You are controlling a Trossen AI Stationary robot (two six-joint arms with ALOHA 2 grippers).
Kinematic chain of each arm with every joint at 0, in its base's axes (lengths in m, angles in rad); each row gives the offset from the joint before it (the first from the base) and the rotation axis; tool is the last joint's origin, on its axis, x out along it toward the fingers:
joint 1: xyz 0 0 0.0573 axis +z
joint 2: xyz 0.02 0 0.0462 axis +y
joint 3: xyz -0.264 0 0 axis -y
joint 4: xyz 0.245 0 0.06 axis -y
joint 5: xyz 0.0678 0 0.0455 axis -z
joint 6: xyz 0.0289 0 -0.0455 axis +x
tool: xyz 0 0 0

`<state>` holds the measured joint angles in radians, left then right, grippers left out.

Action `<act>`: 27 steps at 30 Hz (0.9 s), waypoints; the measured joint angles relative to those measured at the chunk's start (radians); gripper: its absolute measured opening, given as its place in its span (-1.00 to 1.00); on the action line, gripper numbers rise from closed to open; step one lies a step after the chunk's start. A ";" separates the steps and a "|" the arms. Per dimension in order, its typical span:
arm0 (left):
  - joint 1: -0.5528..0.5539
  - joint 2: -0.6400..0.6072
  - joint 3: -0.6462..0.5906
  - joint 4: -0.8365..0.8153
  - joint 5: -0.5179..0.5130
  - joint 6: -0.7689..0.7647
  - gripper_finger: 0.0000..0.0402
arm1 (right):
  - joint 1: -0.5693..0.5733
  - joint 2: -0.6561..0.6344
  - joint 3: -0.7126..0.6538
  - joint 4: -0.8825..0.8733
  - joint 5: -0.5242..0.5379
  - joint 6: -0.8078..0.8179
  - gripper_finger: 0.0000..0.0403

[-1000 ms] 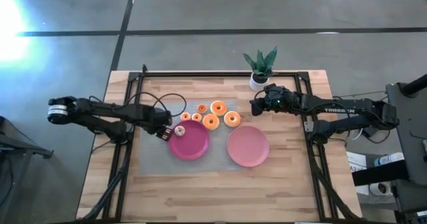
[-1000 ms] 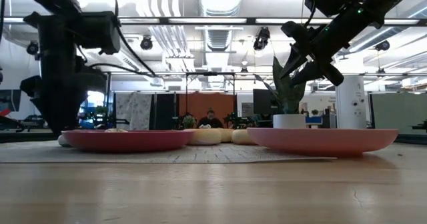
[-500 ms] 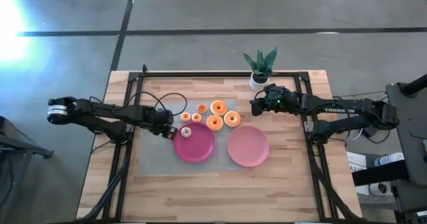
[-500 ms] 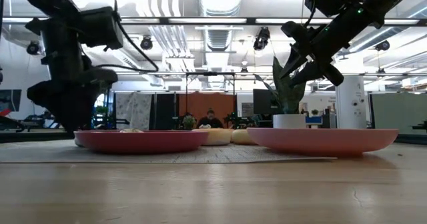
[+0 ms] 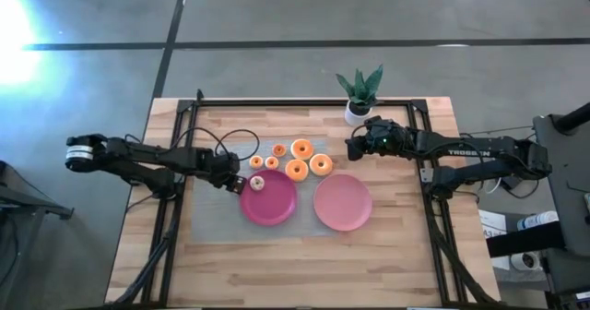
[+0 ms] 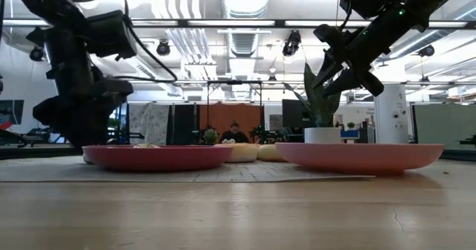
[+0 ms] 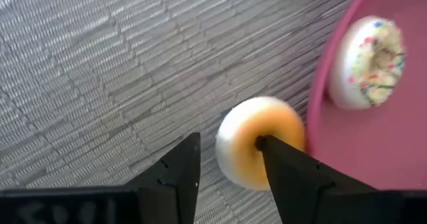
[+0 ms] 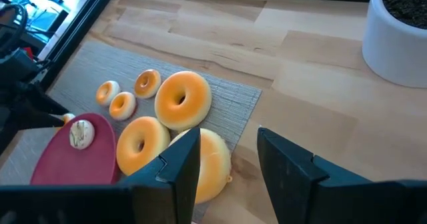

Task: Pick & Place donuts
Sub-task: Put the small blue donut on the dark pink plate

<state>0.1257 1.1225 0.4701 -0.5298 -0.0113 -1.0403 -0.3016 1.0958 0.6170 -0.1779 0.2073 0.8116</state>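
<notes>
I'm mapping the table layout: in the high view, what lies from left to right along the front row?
Left hand → round magenta plate holding a whitish-iced donut → round pink plate.

We have the left arm stretched low across the table, left gripper (image 5: 234, 184) down near the surface, jaws parted; right arm reaches in from its side, right gripper (image 5: 351, 148) raised, jaws parted, nothing between them
</notes>
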 joint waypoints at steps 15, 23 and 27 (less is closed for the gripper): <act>0.004 -0.005 -0.013 0.076 -0.064 -0.008 -0.99 | 0.000 0.000 0.000 0.000 0.000 -0.001 -0.30; 0.023 -0.066 0.134 -0.076 -0.234 0.106 -1.00 | 0.000 0.000 0.000 0.017 -0.036 -0.022 -0.30; 0.027 -0.105 0.188 0.089 -0.190 0.219 -1.00 | 0.000 0.002 0.000 0.132 -0.151 -0.088 -0.30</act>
<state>0.1528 1.0174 0.6582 -0.4410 -0.2014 -0.8218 -0.3019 1.0977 0.6169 -0.0460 0.0566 0.7234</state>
